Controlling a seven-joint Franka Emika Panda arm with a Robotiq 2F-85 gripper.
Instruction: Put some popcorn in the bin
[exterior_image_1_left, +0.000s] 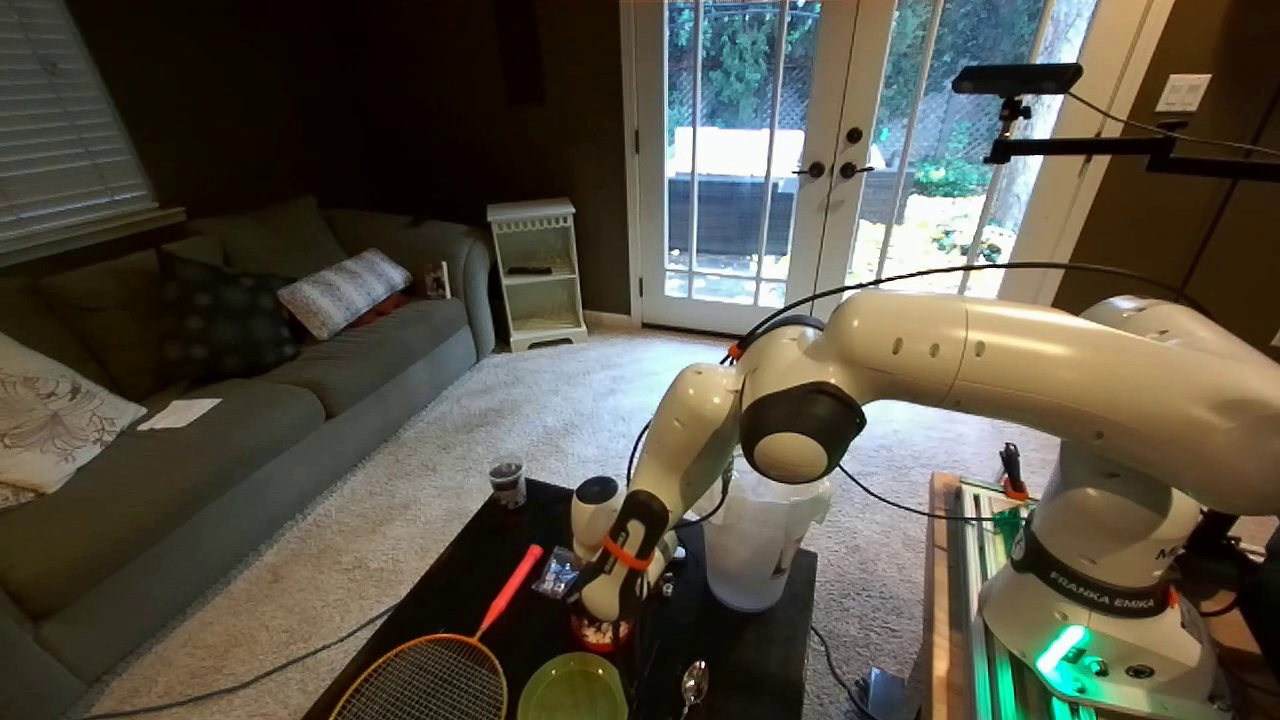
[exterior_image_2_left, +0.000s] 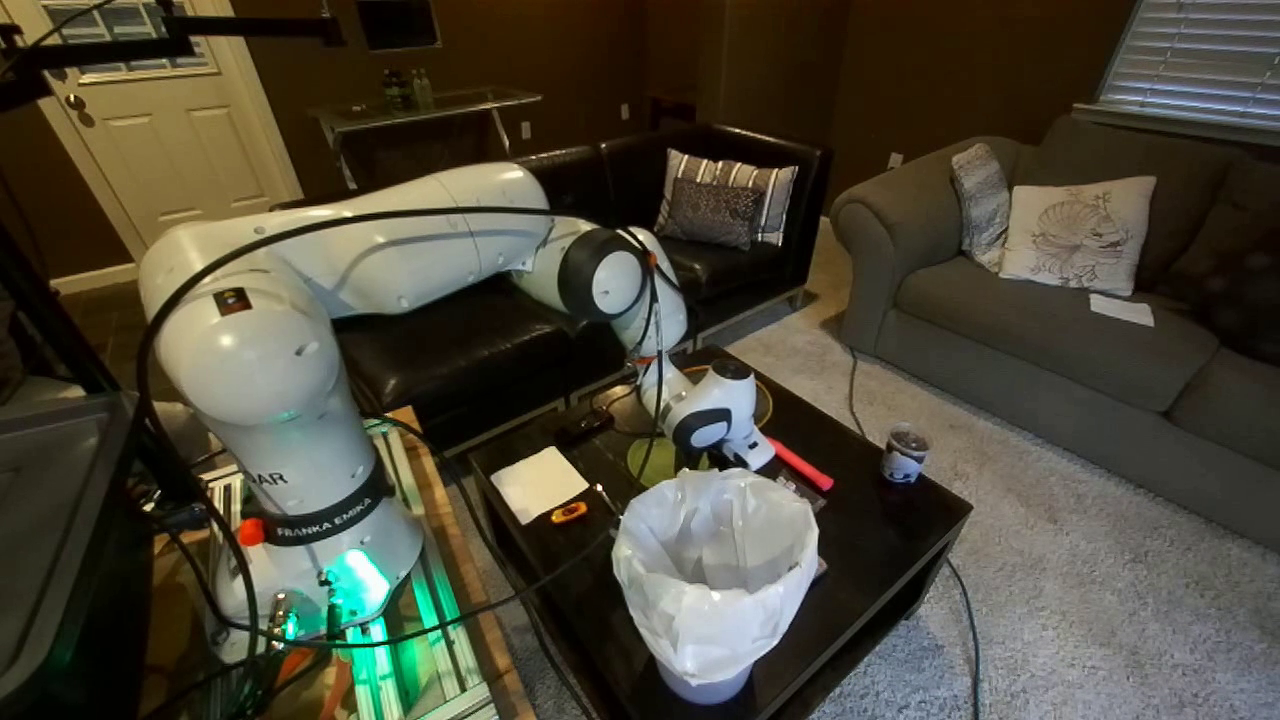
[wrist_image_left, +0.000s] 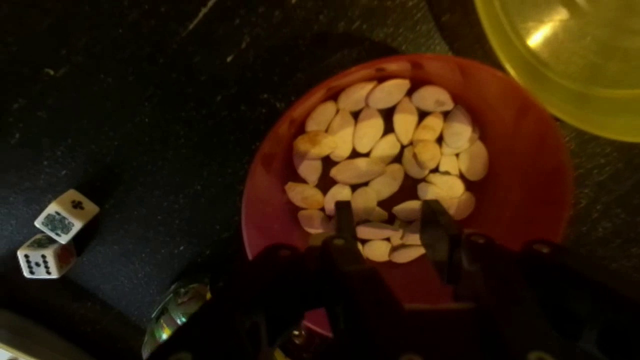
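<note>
The task's popcorn (wrist_image_left: 367, 130) shows in the wrist view as pale, flat, oval, seed-like pieces in a red bowl (wrist_image_left: 530, 165). The bowl's edge also shows in an exterior view (exterior_image_1_left: 598, 637), partly behind the arm's hand. My gripper (wrist_image_left: 387, 205) points down over the near part of the bowl. Its fingers are apart, with pieces visible between and below them; nothing is seen held. How far the tips are above the pieces I cannot tell. The bin (exterior_image_1_left: 752, 560), a white bucket, stands upright on the black table; it also shows, lined with a white bag (exterior_image_2_left: 710, 610).
A green bowl (wrist_image_left: 595, 60) sits beside the red bowl. Two dice (wrist_image_left: 67, 215) lie to the left in the wrist view. A racket (exterior_image_1_left: 430, 675), a spoon (exterior_image_1_left: 695, 682), a plastic packet (exterior_image_1_left: 557, 572), a cup (exterior_image_2_left: 904, 455) and a paper (exterior_image_2_left: 538, 484) are on the table.
</note>
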